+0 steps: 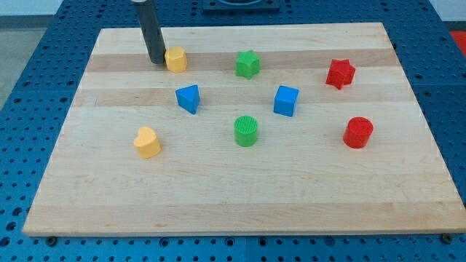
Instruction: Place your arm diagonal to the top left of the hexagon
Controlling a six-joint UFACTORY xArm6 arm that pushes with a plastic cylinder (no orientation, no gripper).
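Note:
The yellow hexagon (176, 59) lies on the wooden board (240, 196) near the view's top left. My rod comes down from the view's top, and my tip (156, 62) rests on the board right at the hexagon's left side, very close to it or touching. The tip stands about level with the hexagon, slightly toward its upper left.
Other blocks on the board: a green star (247, 64), a red star (340, 73), a blue triangle-like block (188, 98), a blue cube (286, 100), a green cylinder (246, 131), a red cylinder (357, 132), a yellow heart (147, 142). Blue pegboard surrounds the board.

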